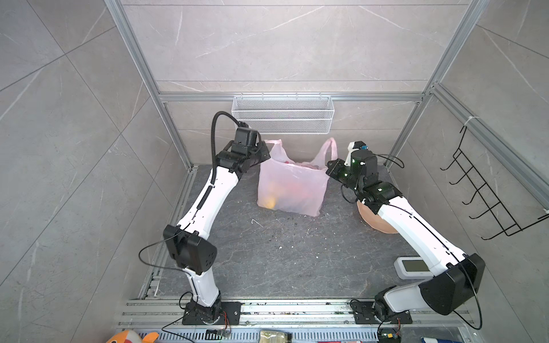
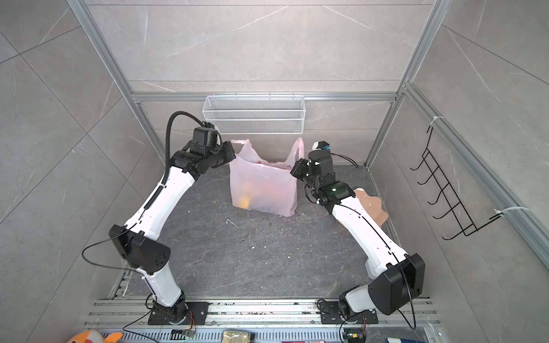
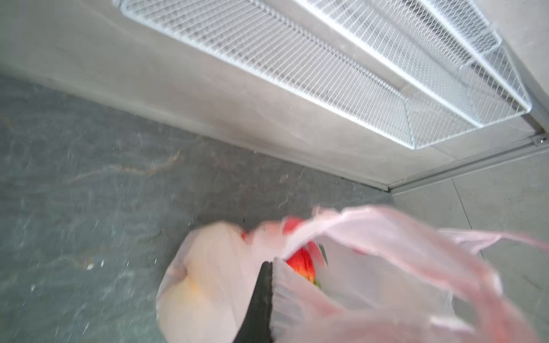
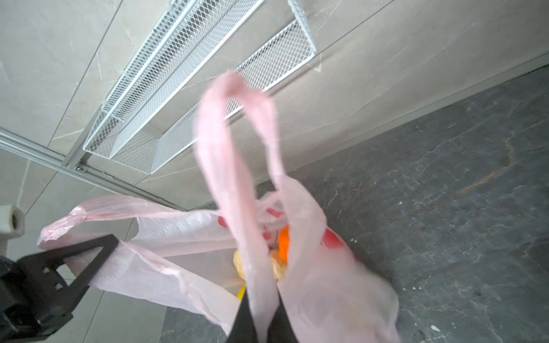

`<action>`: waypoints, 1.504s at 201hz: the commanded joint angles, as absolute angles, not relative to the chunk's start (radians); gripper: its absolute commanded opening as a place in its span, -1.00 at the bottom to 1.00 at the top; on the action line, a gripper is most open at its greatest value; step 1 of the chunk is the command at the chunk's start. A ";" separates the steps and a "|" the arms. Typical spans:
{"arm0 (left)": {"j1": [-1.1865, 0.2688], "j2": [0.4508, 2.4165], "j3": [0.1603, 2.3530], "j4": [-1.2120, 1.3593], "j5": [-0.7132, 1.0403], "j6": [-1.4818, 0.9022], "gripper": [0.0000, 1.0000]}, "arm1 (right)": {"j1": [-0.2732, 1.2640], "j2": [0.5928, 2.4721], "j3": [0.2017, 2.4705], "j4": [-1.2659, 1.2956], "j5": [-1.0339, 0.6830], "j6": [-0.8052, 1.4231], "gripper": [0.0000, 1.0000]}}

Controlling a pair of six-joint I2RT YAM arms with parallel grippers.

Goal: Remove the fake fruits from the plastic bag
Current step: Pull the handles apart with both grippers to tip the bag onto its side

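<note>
**Two grippers clenched on one pink bag**

On the left, one left gripper (image 1: 266,155), jaws clenched on the rim of the plastic bag (image 1: 289,187). Thin film pinched against a black finger (image 3: 263,297) in the left wrist view.

Midway, one bag only, pink and translucent. Stands upright on the dark table (image 1: 282,261) near the back wall, top edge stretched between the two grippers. Two loop handles, one at each side.

Inside, the fake fruits (image 4: 284,243), with no exact count possible through the film:
- Right wrist view, at the mouth: one orange piece, one beige lumpy piece (image 4: 237,261), one sliver of yellow.
- Left wrist view: one red fruit (image 3: 303,262).
- Both top views: a yellow blur low in the bag.

On the right, one right gripper (image 1: 329,167), jaws clamped tight on the film at the foot of the right handle.

Further right, one peach plate (image 1: 375,221), partly under the right arm and apart from the bag.

On the back wall above the bag, one white wire basket (image 1: 282,114).
</note>
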State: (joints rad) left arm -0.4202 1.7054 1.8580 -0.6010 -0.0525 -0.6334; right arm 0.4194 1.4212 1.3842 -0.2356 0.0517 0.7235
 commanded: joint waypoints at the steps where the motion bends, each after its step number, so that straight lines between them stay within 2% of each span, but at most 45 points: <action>1: -0.433 1.483 1.574 -0.403 -0.004 -0.733 -1.00 | 0.437 1.341 1.228 -0.149 -0.041 0.760 -0.87; 25: -0.431 1.321 1.226 -0.250 0.005 -0.819 -1.00 | 0.480 1.288 1.009 -0.043 -0.058 0.791 -0.89; 48: -0.424 1.233 0.986 -0.120 0.002 -0.841 -1.00 | 0.492 1.275 0.814 0.107 -0.073 0.844 -0.91; 70: -0.343 1.233 0.793 0.042 0.095 -0.907 -1.00 | 0.493 1.290 0.692 0.185 -0.029 0.877 -0.95; 86: -0.302 1.271 0.731 0.120 0.160 -0.932 -1.00 | 0.491 1.280 0.649 0.208 -0.001 0.883 -0.96; 110: -0.303 1.320 0.754 0.059 0.162 -0.895 -1.00 | 0.492 1.258 0.636 0.198 0.030 0.870 -0.96; 117: -0.304 1.322 0.756 0.055 0.165 -0.886 -0.94 | 0.492 1.251 0.640 0.191 0.030 0.856 -0.96; 129: -0.309 1.303 0.754 0.057 0.173 -0.856 -0.73 | 0.493 1.239 0.647 0.189 0.014 0.839 -0.96; 152: -0.374 1.213 0.790 -0.119 0.029 -0.779 -0.11 | 0.499 1.222 0.656 0.169 0.008 0.813 -0.96; 166: -0.400 1.157 0.815 -0.225 -0.044 -0.747 0.05 | 0.509 1.218 0.663 0.149 0.015 0.792 -0.96; 192: -0.471 1.085 0.888 -0.458 -0.214 -0.721 0.12 | 0.519 1.220 0.666 0.141 0.024 0.776 -0.96; 221: -0.622 1.051 1.029 -0.744 -0.562 -0.694 0.17 | 0.524 1.218 0.672 0.139 0.028 0.766 -0.96; 236: -0.666 1.020 1.095 -0.808 -0.631 -0.671 0.17 | 0.526 1.215 0.677 0.132 0.026 0.759 -0.95; 255: -0.748 1.029 1.181 -0.814 -0.639 -0.611 0.14 | 0.527 1.211 0.684 0.125 0.025 0.752 -0.95; 272: -0.869 1.134 1.269 -0.796 -0.632 -0.528 0.14 | 0.527 1.210 0.686 0.124 0.027 0.749 -0.94; 290: -0.933 1.239 1.328 -0.679 -0.418 -0.394 0.15 | 0.527 1.206 0.688 0.126 0.029 0.748 -0.94; 302: -0.967 1.304 1.361 -0.622 -0.357 -0.361 0.16 | 0.527 1.201 0.687 0.124 0.028 0.749 -0.94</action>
